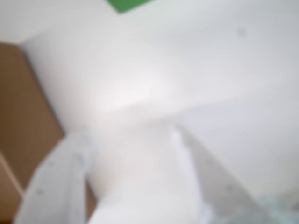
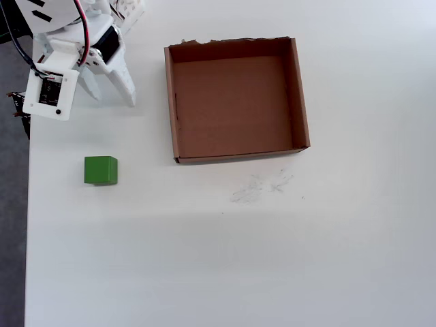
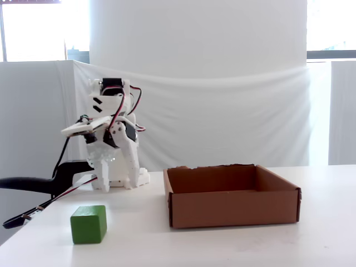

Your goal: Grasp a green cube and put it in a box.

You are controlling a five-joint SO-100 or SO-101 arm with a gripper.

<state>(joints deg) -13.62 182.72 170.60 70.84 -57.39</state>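
Gripper (image 2: 111, 97) parted, two white plastic fingers (image 2: 125, 86) splayed in a narrow V in the overhead view, nothing between them, tips pointing down at the bare table (image 2: 218, 259). Empty-handed, touching neither cube nor box. In the wrist view the same fingers (image 1: 56, 186) blurred and pale along the bottom edge, spread apart, too soft to read any detail.

Green cube (image 2: 101, 170) small, solid, matte, plain-faced, resting flat on the table; in the overhead view to the left of the box (image 2: 302, 95) and slightly below its lower-left corner, well apart from it. Directly below the gripper in that view, clear of the fingertips. In the fixed view, cube (image 3: 88, 224) left of the box (image 3: 233, 209) and nearer the camera. In the wrist view, only a green sliver (image 1: 128, 4) at the top edge.

Box brown cardboard, shallow, square, low-walled, ragged and torn along its top edge overhead, interior empty. Brown patch at the wrist view's left edge, likely the same cardboard, too blurred to confirm.

Table smooth and white, with faint grey scuffs (image 2: 262, 187) just below the box's lower wall. White cloth backdrop (image 3: 222, 117) behind the box in the fixed view. Red and black wires (image 3: 130, 111) looping over the white arm (image 3: 114, 144), left of the box.
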